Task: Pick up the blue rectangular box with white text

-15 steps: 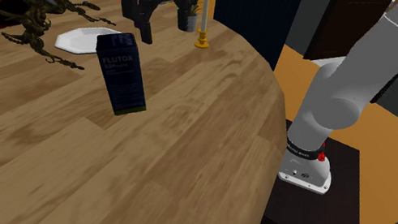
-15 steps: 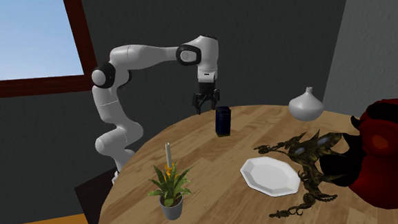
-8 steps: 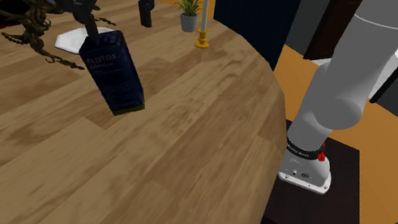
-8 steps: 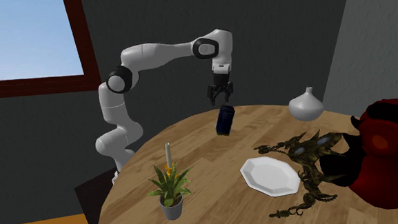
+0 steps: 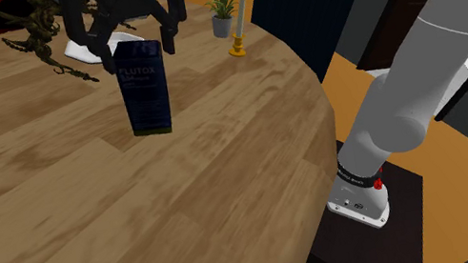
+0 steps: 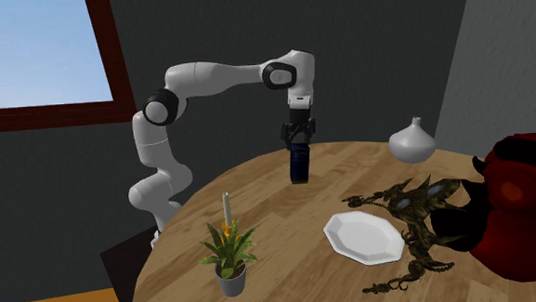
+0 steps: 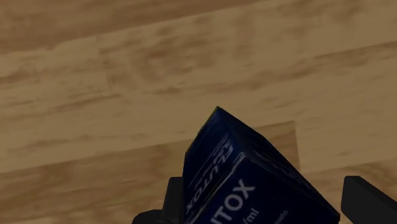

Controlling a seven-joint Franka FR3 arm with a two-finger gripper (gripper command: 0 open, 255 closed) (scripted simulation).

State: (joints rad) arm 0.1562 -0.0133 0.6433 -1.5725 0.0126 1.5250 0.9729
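Shoulder view: the dark blue box (image 5: 142, 87) with white lettering stands upright on the round wooden table (image 5: 141, 227), near the far middle of the board. The black gripper (image 5: 138, 52) hangs directly over it, and I read one finger on each side of the box's top.

Second exterior view: the white arm (image 6: 207, 78) arches from its stand over to the box (image 6: 299, 164), with the gripper (image 6: 298, 140) pointing straight down onto its upper end. On the nearer part of the table I note a white plate (image 6: 363, 236), a potted plant (image 6: 229, 259) with a pale candle (image 6: 227, 208) behind it, a white vase (image 6: 412, 141), a dark spiky figure (image 6: 413, 213) and a large red object (image 6: 524, 209).

Wrist view: the box (image 7: 254, 178) rises between the fingers (image 7: 368, 200), which stand well apart. One finger lies just beside a box face; whether it touches I cannot tell. The other is clearly apart from the box. I judge the jaws wide open and holding nothing.
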